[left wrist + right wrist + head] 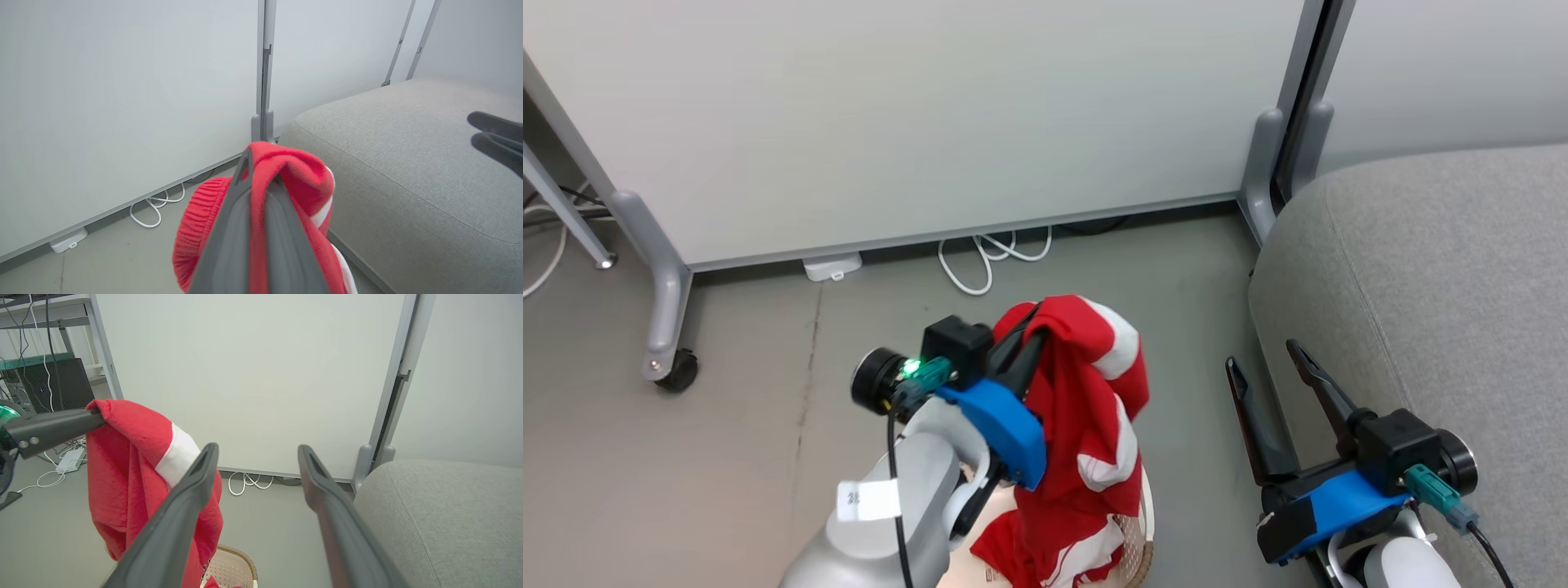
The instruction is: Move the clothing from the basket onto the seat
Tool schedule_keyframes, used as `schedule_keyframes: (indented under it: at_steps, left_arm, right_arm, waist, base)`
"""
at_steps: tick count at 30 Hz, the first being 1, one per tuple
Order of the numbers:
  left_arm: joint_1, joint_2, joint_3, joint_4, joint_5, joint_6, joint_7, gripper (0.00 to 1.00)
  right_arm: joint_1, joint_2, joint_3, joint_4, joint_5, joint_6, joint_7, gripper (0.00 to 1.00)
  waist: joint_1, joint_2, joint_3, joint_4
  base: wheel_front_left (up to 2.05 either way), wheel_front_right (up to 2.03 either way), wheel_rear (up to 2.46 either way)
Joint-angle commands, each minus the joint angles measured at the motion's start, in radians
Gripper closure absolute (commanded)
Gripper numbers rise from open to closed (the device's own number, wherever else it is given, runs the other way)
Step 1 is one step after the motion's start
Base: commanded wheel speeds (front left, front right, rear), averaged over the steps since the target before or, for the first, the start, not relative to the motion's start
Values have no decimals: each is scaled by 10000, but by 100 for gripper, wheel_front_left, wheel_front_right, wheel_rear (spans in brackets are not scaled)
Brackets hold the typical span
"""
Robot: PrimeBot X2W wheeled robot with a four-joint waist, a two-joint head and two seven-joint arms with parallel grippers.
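A red garment with white panels, the clothing (pixel 1094 408), is pinched at its top fold by the left gripper (pixel 1027 327), whose 2 fingers are pressed together on the fabric. In the left wrist view the red cloth (pixel 302 175) is seen squeezed between the dark fingers (pixel 229 228) and draped over their tips. The garment hangs straight down from the grip, and its lower end reaches the basket (pixel 1147 523) on the floor. The seat (pixel 1437 269) stands to the right, apart from the clothing. The right gripper (pixel 1263 357) is held spread and empty just beside the seat's front edge, near the hanging garment but not touching it. A white sticker (pixel 867 500) is carried on the left forearm; its dark print is too small to be read.
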Motion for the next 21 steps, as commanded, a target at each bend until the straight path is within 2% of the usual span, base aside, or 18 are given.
schedule_keyframes:
  at_steps: [1, 11, 21]
  left_arm:
    - [-237, 2, -163, -70, -121, -9, 77, 100]
    - [-1675, 7, -1359, -404, -1456, 132, 743, 100]
    - [-2638, 4, -2384, -801, -2943, 828, 995, 100]
  right_arm:
    - [154, -23, 4, -49, 81, 1, 31, 0]
    - [285, -22, -95, -230, 112, 1, 241, 0]
    - [468, -22, -145, -319, 180, 1, 320, 0]
  waist:
    - [3, -1, -170, 95]
    - [3, -1, -410, 266]
    - [3, -1, -568, 367]
  base:
    - [0, 0, 0]
    - [0, 0, 0]
    - [0, 0, 0]
